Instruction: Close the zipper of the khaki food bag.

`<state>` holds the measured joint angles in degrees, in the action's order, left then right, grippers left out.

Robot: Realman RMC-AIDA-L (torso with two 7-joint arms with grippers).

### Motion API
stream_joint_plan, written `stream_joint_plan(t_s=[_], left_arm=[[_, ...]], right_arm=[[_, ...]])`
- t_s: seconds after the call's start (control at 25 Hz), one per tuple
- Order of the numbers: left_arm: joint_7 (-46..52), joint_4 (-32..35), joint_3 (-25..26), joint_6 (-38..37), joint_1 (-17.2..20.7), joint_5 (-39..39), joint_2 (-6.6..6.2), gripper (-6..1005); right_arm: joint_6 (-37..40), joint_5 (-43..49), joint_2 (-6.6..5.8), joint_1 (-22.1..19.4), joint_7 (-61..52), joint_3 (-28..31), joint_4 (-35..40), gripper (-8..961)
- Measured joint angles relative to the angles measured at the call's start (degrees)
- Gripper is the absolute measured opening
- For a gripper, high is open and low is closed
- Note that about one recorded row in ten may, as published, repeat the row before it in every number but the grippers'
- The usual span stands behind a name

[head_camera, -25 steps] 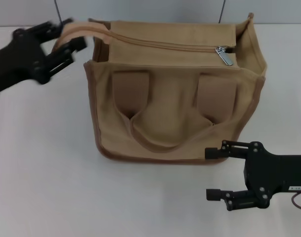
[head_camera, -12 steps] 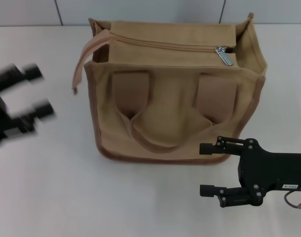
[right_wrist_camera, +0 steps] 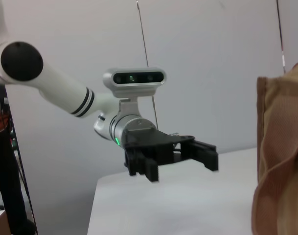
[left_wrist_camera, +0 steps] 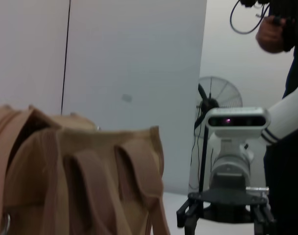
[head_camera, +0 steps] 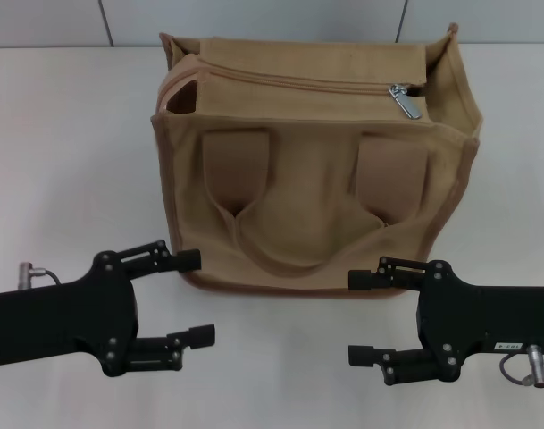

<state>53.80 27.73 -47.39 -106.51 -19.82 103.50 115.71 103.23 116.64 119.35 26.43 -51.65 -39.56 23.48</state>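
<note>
Both sets of fingers stand spread and empty: the left gripper [head_camera: 189,298] and the right gripper [head_camera: 365,317] each show two black fingers parted with bare table between them, grasping nothing. Both hover low at the near edge of the scene, in front of the bag, the left one by its front-left corner and the right one by its front-right corner, neither touching the fabric.

The white table [head_camera: 66,143] carries only the khaki food bag [head_camera: 316,179], which stands upright in the middle, its looped handle [head_camera: 294,250] hanging down the front face below two square patches. Along the top runs the zipper [head_camera: 298,82], its tan tape stretching from the left end toward the right. The silver slider [head_camera: 404,98] sits near the right end with its pull tab lying flat and angled toward the front. At the left end the top gapes slightly, showing a dark opening [head_camera: 182,96] beside the brown piping.

I judge the run largely closed, yet that left gap leaves it uncertain. The main risk is the soft bag shifting or folding if one gripper pulls the slider without the other bracing the canvas. The flat, small tab could also slip from the fingers, or a low approach could snag the hanging handle.
</note>
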Motion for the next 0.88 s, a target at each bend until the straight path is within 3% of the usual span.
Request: stream_joint_plan(t_s=[0.88], left_arm=[[0.4,-0.2,-0.4,-0.7,-0.5,3.8,0.16,827]], right_arm=[[-0.4,0.0,0.0,-0.1,0.8,-0.1,-0.8,816]])
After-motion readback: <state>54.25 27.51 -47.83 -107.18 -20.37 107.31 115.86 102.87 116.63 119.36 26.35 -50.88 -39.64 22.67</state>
